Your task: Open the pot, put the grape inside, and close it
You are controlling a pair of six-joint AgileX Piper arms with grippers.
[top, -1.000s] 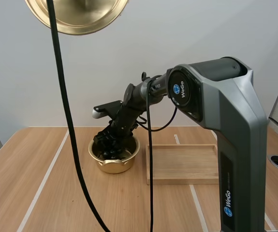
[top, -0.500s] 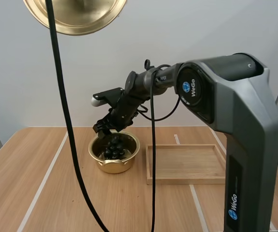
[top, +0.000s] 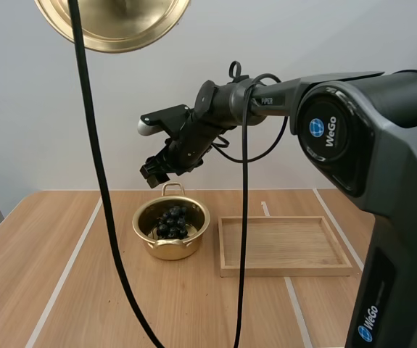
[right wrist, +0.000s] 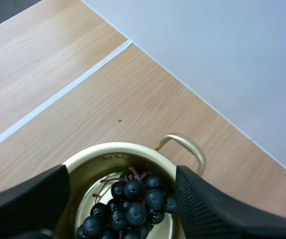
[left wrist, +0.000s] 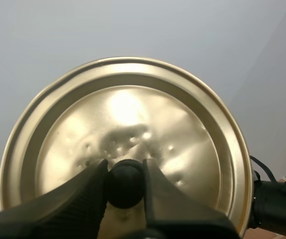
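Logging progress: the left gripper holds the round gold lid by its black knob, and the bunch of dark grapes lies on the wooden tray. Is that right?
Not quite: the bunch of dark grapes lies inside the gold pot, not on the wooden tray, as the right wrist view shows. The left gripper does hold the round gold lid by its black knob.

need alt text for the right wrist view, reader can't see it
The right gripper, open and empty, hovers over a gold pot with a bunch of dark grapes lying inside it. The pot stands on a light wooden table crossed by a white line, one loop handle visible on its rim.
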